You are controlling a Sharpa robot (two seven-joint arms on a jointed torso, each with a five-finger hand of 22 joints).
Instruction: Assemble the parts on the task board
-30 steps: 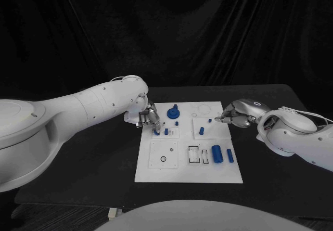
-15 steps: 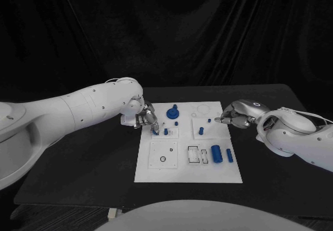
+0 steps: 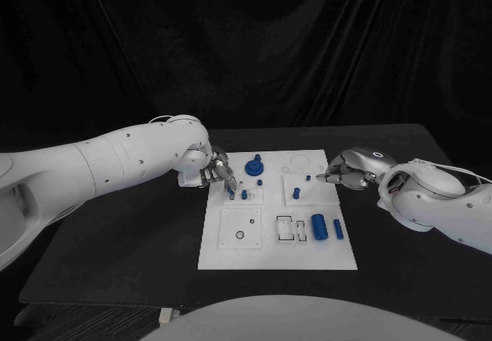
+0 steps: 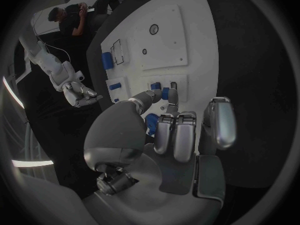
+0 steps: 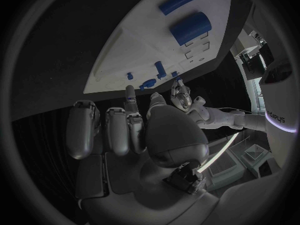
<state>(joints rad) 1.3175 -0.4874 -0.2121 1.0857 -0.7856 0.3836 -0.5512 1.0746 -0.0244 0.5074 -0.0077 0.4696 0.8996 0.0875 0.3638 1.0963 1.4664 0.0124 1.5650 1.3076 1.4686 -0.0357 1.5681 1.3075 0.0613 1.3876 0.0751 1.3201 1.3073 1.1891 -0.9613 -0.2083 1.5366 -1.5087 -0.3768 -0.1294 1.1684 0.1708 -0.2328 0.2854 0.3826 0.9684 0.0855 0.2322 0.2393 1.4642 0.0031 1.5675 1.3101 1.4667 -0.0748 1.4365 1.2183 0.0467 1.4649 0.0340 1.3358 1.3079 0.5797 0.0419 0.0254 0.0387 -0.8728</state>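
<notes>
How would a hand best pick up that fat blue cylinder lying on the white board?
Probably across the middle of the fat blue cylinder, coming straight down from above. It lies on its side on the board, so its rounded flanks are free, with fingers on either long side.

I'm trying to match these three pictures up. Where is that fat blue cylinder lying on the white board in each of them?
Head view: fat blue cylinder lies near the task board's right edge, towards the robot.
Left wrist view: beside the rectangular slots.
Right wrist view: large, above the hand.
Shared landmark: the slimmer blue cylinder lies alongside it.
</notes>
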